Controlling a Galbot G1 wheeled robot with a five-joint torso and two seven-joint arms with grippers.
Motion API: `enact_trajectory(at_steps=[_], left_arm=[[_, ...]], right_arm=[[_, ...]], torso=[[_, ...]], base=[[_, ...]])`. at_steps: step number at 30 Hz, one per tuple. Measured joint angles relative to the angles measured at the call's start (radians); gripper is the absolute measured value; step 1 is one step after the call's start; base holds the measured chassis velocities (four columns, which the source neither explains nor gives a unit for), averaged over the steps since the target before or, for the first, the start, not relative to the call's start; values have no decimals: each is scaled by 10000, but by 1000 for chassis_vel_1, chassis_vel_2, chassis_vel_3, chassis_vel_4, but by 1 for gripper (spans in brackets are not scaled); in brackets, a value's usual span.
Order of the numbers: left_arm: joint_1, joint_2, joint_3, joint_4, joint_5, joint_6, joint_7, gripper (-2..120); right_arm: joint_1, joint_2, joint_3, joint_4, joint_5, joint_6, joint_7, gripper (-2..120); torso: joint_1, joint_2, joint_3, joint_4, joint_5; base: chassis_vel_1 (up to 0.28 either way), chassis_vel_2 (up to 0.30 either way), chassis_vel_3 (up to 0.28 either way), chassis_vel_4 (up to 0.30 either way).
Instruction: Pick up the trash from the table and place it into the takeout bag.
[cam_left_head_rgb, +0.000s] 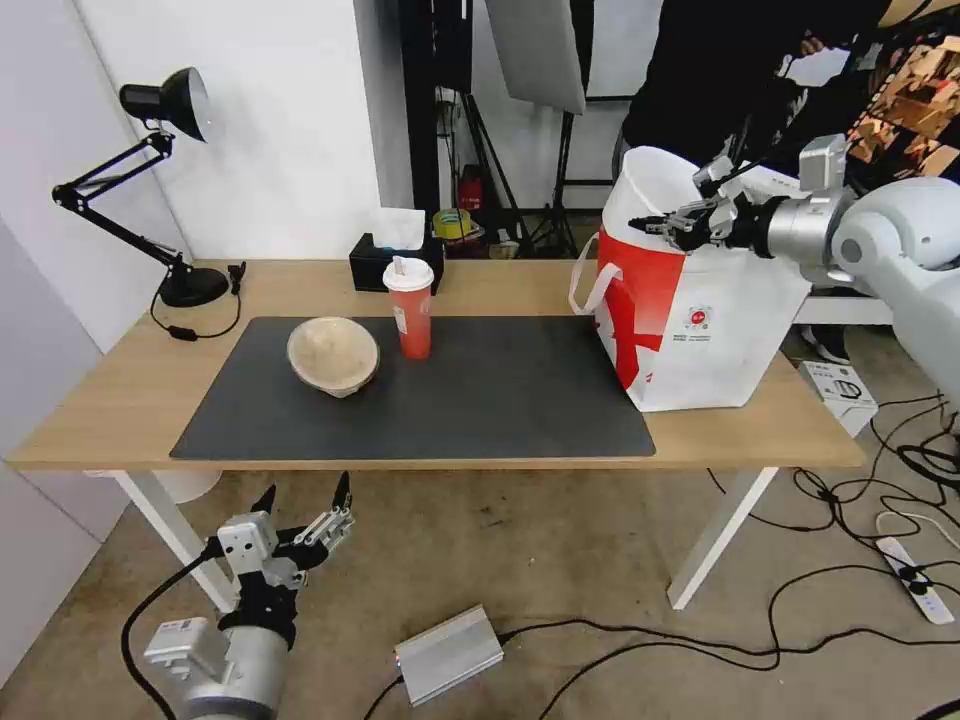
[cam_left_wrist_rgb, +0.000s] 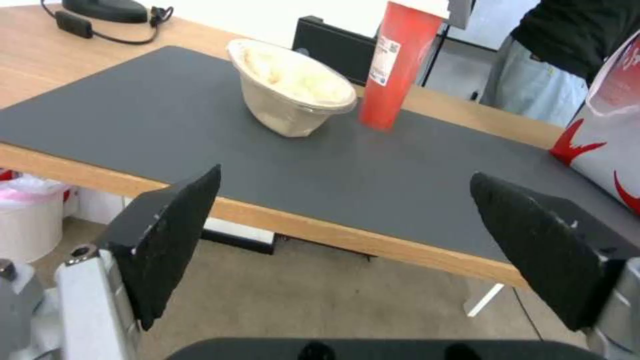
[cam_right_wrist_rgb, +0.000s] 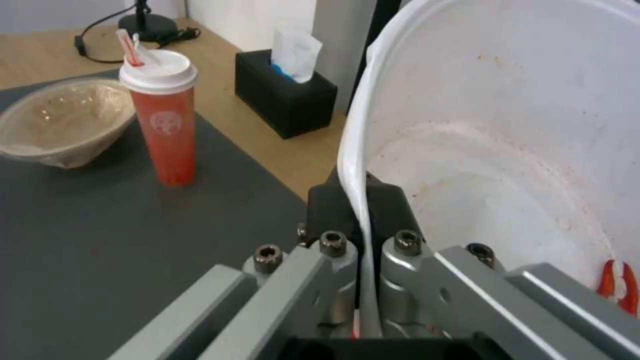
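Here, white bowl (cam_right_wrist_rgb: 507, 165) rim-pinched in right gripper (cam_right_wrist_rgb: 363, 220), tipped over takeout bag (cam_left_head_rgb: 700, 320).

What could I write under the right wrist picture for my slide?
The right gripper pinches the white bowl by its rim, with the red cup on the table.

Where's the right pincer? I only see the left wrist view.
Observer: Right pincer is raised at the takeout bag's mouth, at the table's right end.
Operator: Holding anything? My left pincer hangs open, in front of the table edge.
Observer: Shut on the rim of the large white plastic bowl; red scraps inside.
Operator: Straw in the red cup?
Observer: Yes, through its white lid.
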Motion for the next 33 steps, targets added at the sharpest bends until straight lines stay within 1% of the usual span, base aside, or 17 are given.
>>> enact_trajectory(at_steps=[13,33], left_arm=[[15,-53,72,2,112,-2,-1,100],[-19,-123,93,70,152,-5,0,100]], right_arm=[[-522,-2,379,125,126,17,180,0],[-764,145,657,158,1048,-155,706,0]], torso=[[0,0,0,0,0],[0,0,0,0,0]], base=[[0,0,0,0],[0,0,0,0]])
